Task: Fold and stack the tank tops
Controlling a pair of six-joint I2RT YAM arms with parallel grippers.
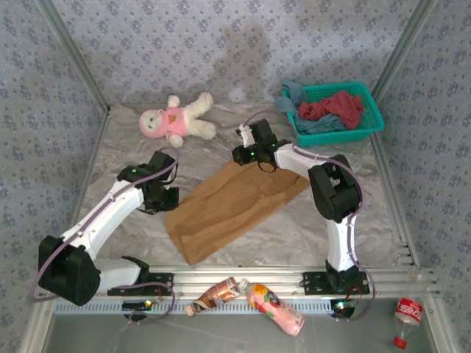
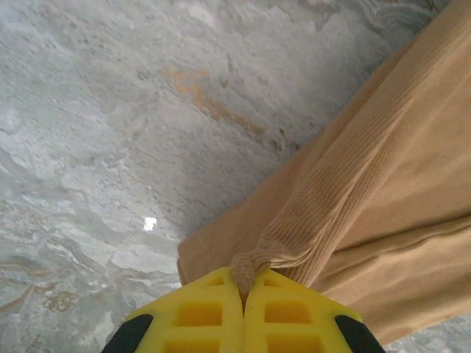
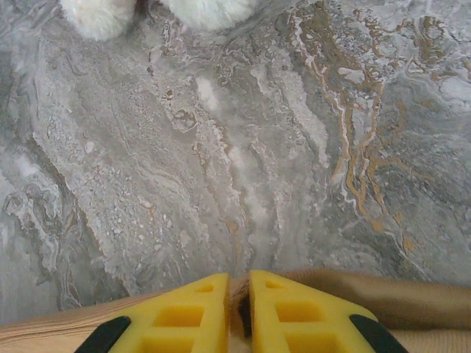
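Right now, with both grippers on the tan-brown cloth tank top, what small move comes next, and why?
Probably close the right gripper on the cloth, to start a fold. The left gripper is shut on an edge of the tan-brown cloth tank top, the right gripper is still part open at its far edge, and the cloth lies flat.

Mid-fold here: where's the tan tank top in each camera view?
Top external: tan tank top lies diagonally at table centre.
Left wrist: right half, a fold pinched by the left gripper.
Right wrist: strip along the bottom edge, at the right gripper.
Shared landmark: the grey marbled table cover.
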